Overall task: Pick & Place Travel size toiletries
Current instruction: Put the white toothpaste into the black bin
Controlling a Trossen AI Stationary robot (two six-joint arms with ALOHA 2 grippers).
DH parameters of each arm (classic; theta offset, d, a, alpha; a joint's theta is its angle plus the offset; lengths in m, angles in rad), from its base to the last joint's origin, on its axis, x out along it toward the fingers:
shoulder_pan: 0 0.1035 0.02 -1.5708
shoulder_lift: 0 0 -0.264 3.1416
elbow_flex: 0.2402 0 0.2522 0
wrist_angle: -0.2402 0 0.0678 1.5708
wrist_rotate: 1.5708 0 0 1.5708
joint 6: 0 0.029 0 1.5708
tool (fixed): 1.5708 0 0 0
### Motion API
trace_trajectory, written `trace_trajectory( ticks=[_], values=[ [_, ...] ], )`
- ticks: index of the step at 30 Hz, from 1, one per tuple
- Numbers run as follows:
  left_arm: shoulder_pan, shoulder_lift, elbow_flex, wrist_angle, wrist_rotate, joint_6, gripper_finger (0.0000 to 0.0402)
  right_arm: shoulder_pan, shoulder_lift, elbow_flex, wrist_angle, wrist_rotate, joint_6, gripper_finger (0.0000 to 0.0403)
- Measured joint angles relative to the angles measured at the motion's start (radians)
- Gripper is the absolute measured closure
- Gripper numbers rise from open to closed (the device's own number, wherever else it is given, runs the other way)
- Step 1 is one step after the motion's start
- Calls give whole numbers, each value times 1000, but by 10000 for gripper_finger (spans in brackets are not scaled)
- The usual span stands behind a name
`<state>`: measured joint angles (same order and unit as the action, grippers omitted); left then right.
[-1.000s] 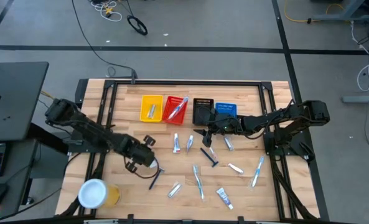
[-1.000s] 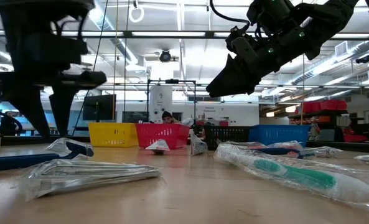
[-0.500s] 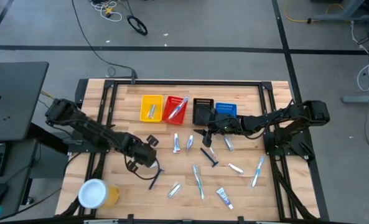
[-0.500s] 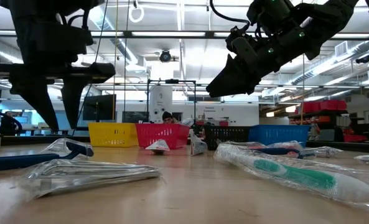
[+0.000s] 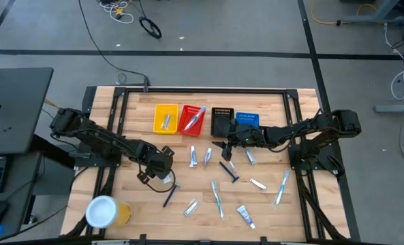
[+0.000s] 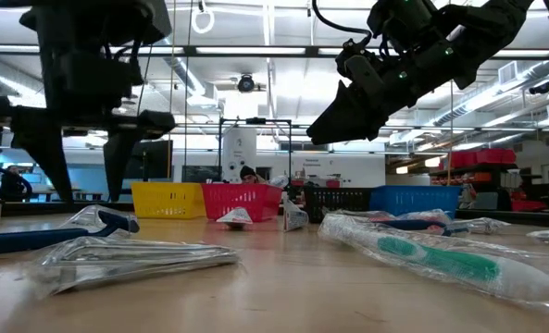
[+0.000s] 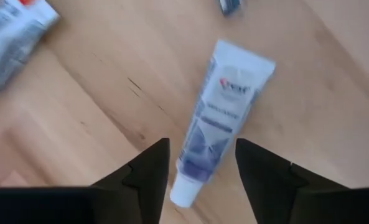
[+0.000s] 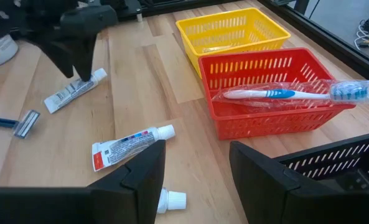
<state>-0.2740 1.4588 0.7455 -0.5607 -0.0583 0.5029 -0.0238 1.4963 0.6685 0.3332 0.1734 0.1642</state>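
Observation:
Small toiletries lie scattered on the wooden table: white tubes (image 5: 193, 156), a dark blue razor (image 5: 169, 197), wrapped toothbrushes (image 5: 217, 197) and silvery packets (image 5: 191, 207). My left gripper (image 7: 200, 180) is open and points down over a white tube (image 7: 224, 118), its fingers standing on either side of the tube's cap end without touching it. The right wrist view shows that gripper (image 8: 78, 43) just above the same tube (image 8: 75, 90). My right gripper (image 8: 196, 180) is open and hovers in front of the black bin (image 5: 221, 121), holding nothing.
Four small bins stand in a row at the far side: yellow (image 5: 165, 118), red (image 5: 192, 119) holding a toothbrush (image 8: 284, 94), black, and blue (image 5: 246, 120). A yellow cup with a white lid (image 5: 105, 211) stands at the near left corner. A red-ended tube (image 8: 131, 146) lies to the left of my right gripper.
My left gripper has moved a little toward the table's right and far side, ending over the white tube, with its fingers opened wider. My right arm has kept still, and nothing on the table has moved.

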Motion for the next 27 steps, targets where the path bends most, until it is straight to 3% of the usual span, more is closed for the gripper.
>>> trace_trajectory(
  ticks=[9, 17, 27],
  values=[
    [10, 51, -14, 65, 13, 80, 188, 0, 0, 0, 1, 0, -23, 214],
    [12, 136, 9, 68, 4, 159, 207, 0, 0, 0, 15, 0, -23, 214],
    [16, 136, 13, 53, 17, 18, 258, -1, 0, 0, 15, 0, -27, 214]
  ],
)
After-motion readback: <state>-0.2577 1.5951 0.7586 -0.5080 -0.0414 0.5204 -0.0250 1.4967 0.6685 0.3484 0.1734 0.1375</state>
